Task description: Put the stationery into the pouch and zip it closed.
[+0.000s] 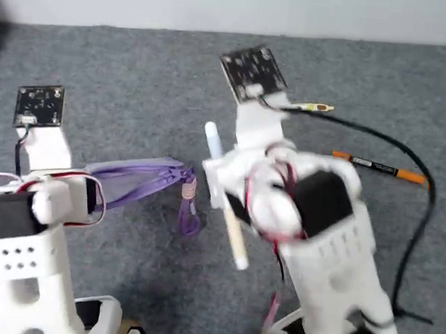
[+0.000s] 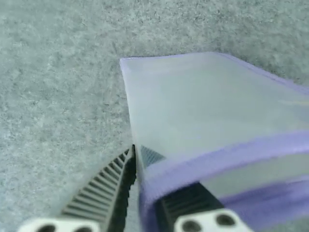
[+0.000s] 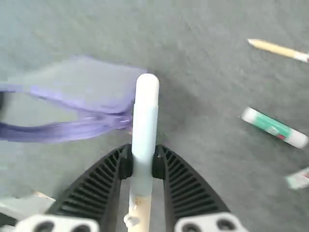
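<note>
Pen clamped in right end effector, beside pouch left end effector grips

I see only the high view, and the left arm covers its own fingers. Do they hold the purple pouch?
Observer: Yes. The left wrist view shows the left fingers shut on the translucent purple plastic pouch, beside its zip band.
Operator: And the other side?
Observer: The right fingers clamp the white cylindrical pen; in the right wrist view its tip overlaps the pouch's end.
Operator: Is any stationery hidden from me?
Observer: A green-and-white stick lies on the grey mat.
</note>
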`<state>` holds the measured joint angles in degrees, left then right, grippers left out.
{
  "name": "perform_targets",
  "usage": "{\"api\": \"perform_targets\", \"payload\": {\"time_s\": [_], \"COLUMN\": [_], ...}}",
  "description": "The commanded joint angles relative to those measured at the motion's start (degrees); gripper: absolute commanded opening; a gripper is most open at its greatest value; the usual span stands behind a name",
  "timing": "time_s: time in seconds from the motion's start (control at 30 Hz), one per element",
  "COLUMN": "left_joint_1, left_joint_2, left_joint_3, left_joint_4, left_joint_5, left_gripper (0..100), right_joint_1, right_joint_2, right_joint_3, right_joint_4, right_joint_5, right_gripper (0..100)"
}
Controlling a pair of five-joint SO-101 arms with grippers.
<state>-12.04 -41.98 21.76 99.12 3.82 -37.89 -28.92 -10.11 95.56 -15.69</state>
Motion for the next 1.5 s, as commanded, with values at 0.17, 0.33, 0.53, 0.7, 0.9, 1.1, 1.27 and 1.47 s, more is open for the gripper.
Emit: {"api": "perform_targets", "payload": {"time_s": [0.17, 0.33, 0.53, 0.7, 0.9, 1.1, 1.27, 1.47], "left_joint_1": [5.2, 5.1, 5.1, 5.1, 5.1, 5.1, 5.1, 5.0], "left_joint_2": [2.5, 2.4, 2.4, 2.4, 2.4, 2.4, 2.4, 2.4], "left_joint_3": [-1.7, -1.7, -1.7, -1.7, -1.7, -1.7, -1.7, -1.7], "left_joint_4": [-1.5, -1.2, -1.2, -1.2, -1.2, -1.2, -1.2, -1.2], "left_joint_5": [3.8, 3.8, 3.8, 3.7, 3.7, 3.7, 3.7, 3.7], "left_gripper": [1, 1, 1, 1, 1, 1, 1, 1], "right_joint_1": [-9.5, -9.5, -9.3, -9.2, -9.2, -9.2, -8.3, -7.8], "right_joint_2": [-26.2, -38.5, -37.9, -31.9, -24.6, -18.5, -16.1, -18.9], "right_joint_3": [25.8, 45.3, 51.2, 51.2, 51.4, 51.9, 59.1, 65.8], "right_joint_4": [-24.0, -47.5, -65.4, -77.5, -89.2, -96.7, -102.0, -101.3], "right_joint_5": [-6.1, 0.0, 3.0, 4.6, 8.9, 9.1, 9.1, 10.5], "right_gripper": [0.8, 0.8, 0.8, 0.8, 0.8, 0.8, 0.8, 0.9]}}
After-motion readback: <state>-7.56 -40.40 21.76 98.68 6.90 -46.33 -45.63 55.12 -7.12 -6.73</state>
